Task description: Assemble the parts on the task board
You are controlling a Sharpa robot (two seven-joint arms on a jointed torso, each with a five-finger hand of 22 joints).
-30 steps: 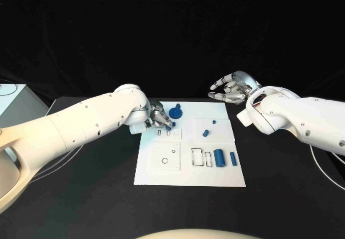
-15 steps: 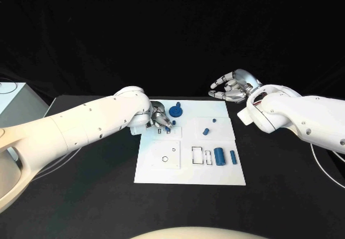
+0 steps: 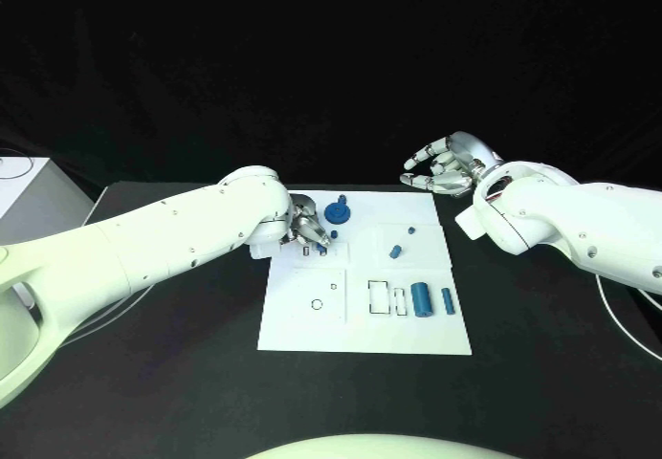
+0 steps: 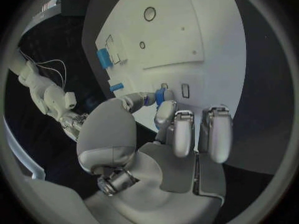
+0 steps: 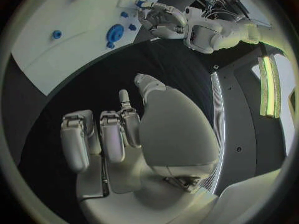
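The white task board [image 3: 303, 330] lies mid-table. My left hand [image 3: 306, 228] hovers over its far left part and pinches a small blue part [image 4: 159, 96] between thumb and a finger, just above two small slots [image 3: 323, 255]. On the board lie a blue gear-like disc [image 3: 338, 212], a small peg [image 3: 411, 231], a short cylinder [image 3: 395, 253], a thick cylinder [image 3: 421, 298] and a thin one [image 3: 446, 299]. My right hand [image 3: 444, 170] hangs above the board's far right corner, fingers apart and holding nothing. In the right wrist view, the disc [image 5: 114, 33] lies beyond the right hand [image 5: 124, 134].
Rectangular slots [image 3: 377, 298] and two round holes [image 3: 316, 305] mark the board's near half. A white box [image 3: 31, 196] stands at the table's left edge. Black table surface surrounds the board on all sides.
My left hand has edged slightly towards the small slots with the blue part still pinched. The right hand has barely moved.
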